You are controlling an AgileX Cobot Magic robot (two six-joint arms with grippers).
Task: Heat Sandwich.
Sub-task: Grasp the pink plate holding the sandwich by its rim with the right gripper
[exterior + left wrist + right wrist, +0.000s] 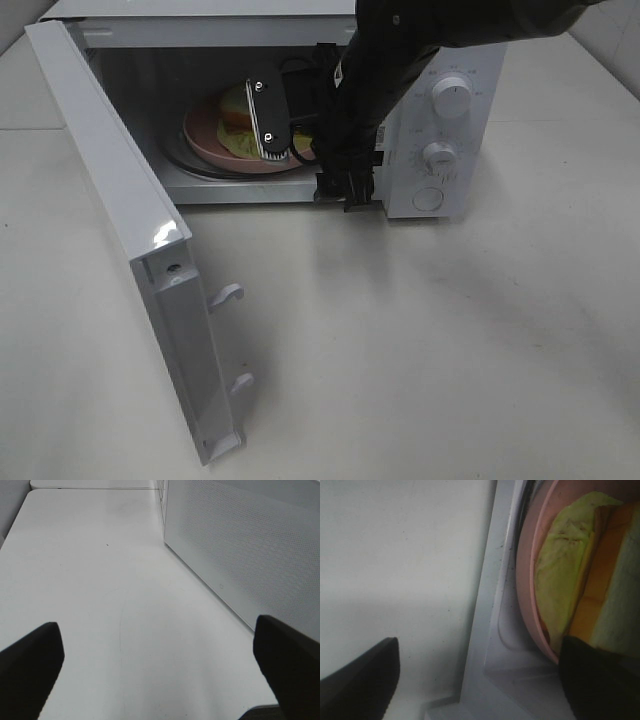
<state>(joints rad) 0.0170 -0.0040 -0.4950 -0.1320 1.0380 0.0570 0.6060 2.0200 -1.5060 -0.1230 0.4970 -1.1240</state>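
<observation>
The sandwich (237,112), white bread over a yellow-green layer, lies on a round pink plate (205,137) inside the open microwave (445,130). My right gripper (285,150) reaches into the cavity at the plate's near right edge. In the right wrist view the microwave's front edge and the plate's rim (526,580) lie between the widely spread fingers of the right gripper (480,677). One finger (600,680) is over the plate, and the jaws are open and hold nothing. My left gripper (160,675) is open and empty above the bare table.
The microwave door (130,220) stands swung out to the left, its latch hooks (228,293) pointing right. Control knobs (452,97) are on the right front panel. The left wrist view shows the outer face of the microwave's open door next to the white table (100,580).
</observation>
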